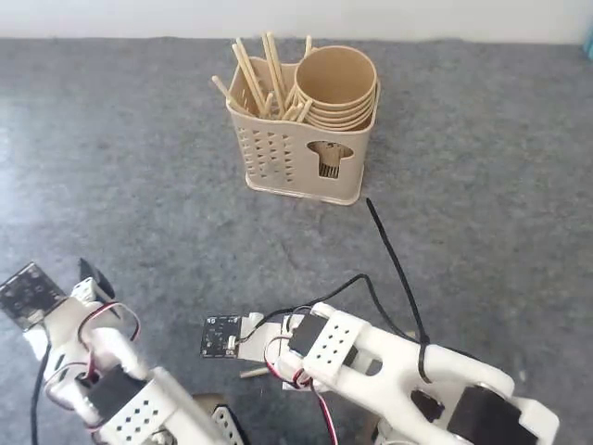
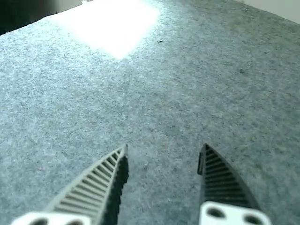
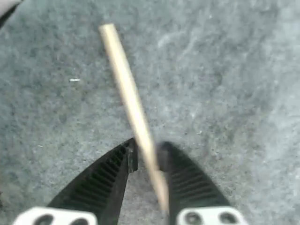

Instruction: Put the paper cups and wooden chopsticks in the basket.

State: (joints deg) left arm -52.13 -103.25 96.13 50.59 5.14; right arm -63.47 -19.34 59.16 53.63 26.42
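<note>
A beige slotted basket (image 1: 296, 153) stands at the far middle of the grey mat. It holds a stack of paper cups (image 1: 338, 83) on one side and several wooden chopsticks (image 1: 259, 79) on the other. In the right wrist view my right gripper (image 3: 147, 149) is shut on one wooden chopstick (image 3: 124, 79), which sticks out ahead of the fingertips just above the mat. One end of that chopstick (image 1: 252, 373) pokes out from under the right arm (image 1: 371, 357) in the high view. My left gripper (image 2: 161, 157) is open over bare mat with nothing between its fingers.
The left arm (image 1: 102, 362) sits at the near left corner. A black cable (image 1: 394, 264) runs from the right arm toward the basket. Grey mat (image 1: 139, 185) stretches between the arms and the basket.
</note>
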